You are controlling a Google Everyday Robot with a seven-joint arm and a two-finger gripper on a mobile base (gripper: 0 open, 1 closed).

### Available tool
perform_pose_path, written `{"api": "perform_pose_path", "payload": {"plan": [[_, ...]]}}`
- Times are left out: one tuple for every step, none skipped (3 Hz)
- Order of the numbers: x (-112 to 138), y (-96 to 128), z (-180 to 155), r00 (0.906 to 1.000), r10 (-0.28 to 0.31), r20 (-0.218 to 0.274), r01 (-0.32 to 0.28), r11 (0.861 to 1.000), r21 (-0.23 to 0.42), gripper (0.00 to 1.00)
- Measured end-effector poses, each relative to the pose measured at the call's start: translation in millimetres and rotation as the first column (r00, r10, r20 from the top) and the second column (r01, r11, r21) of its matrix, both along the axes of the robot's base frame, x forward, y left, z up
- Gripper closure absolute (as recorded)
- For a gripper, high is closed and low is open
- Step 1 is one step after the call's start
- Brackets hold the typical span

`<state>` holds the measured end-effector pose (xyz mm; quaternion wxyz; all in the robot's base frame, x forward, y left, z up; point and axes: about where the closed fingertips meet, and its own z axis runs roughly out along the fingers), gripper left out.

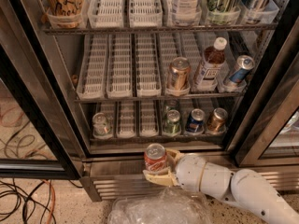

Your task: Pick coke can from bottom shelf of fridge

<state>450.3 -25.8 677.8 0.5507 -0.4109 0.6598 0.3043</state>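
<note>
The red coke can (155,157) with its silver top sits upright in my gripper (159,168), whose cream fingers (156,178) are shut around it. I hold it in front of the fridge's louvred base grille (117,186), just below and outside the bottom shelf (154,135). My white arm comes in from the lower right. The bottom shelf holds a silver can (101,124) at the left and a green can (172,122), a dark blue can (194,120) and a bronze can (217,119) at the right.
The middle shelf carries a bronze can (178,73), a bottle (210,62) and a blue-silver can (238,69). The black-framed door (28,125) stands open at the left. Cables (23,199) lie on the floor. A clear plastic bag (159,211) lies below the gripper.
</note>
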Motion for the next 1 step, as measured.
{"api": "perform_pose_path", "payload": {"plan": [[0.0,0.0,0.0,1.0,0.0,0.0,0.0,1.0,0.0,1.0]]}}
